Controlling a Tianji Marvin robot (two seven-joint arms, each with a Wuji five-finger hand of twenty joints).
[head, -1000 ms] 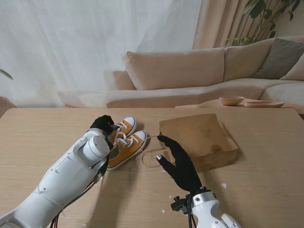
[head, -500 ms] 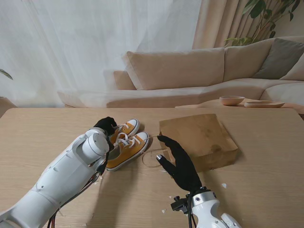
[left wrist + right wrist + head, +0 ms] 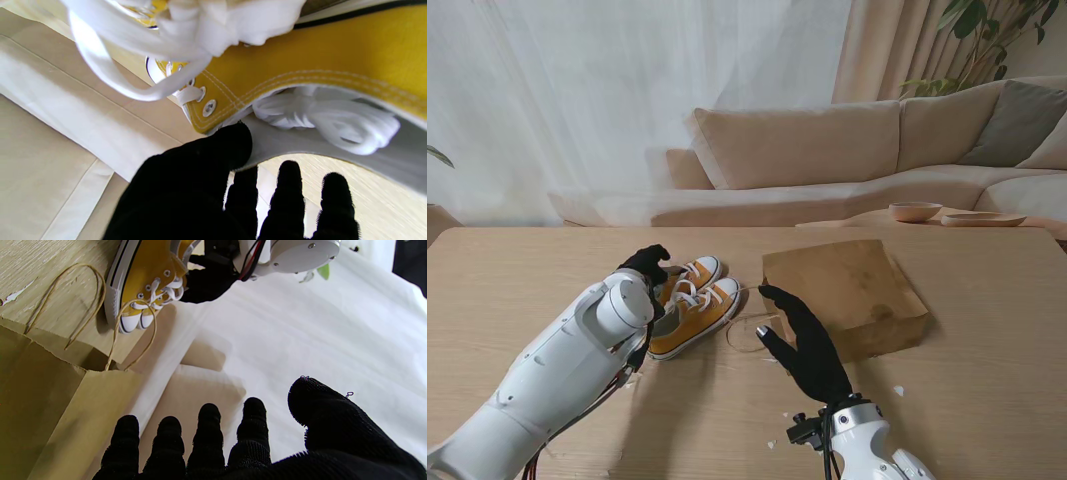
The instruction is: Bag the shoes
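Two yellow sneakers [image 3: 695, 303] with white laces lie side by side on the wooden table [image 3: 527, 270], toes pointing away from me. My left hand [image 3: 647, 264] in its black glove is at their heel ends. In the left wrist view its thumb [image 3: 230, 146] presses the collar of a sneaker [image 3: 333, 56] with the fingers on the other side of the wall. A brown paper bag [image 3: 852, 292] lies on its side to the right, its mouth and string handles [image 3: 745, 335] facing the shoes. My right hand [image 3: 805, 345] hovers open beside the mouth of the bag [image 3: 50, 400].
White paper scraps [image 3: 897, 390] lie on the table near my right arm. Beyond the far edge stand a beige sofa [image 3: 827, 150], a bowl [image 3: 915, 211] and a flat dish [image 3: 983, 218] on a low surface at the right.
My left hand has shifted the pair of sneakers slightly to the right and a little nearer to me. The right hand and the bag have stayed put.
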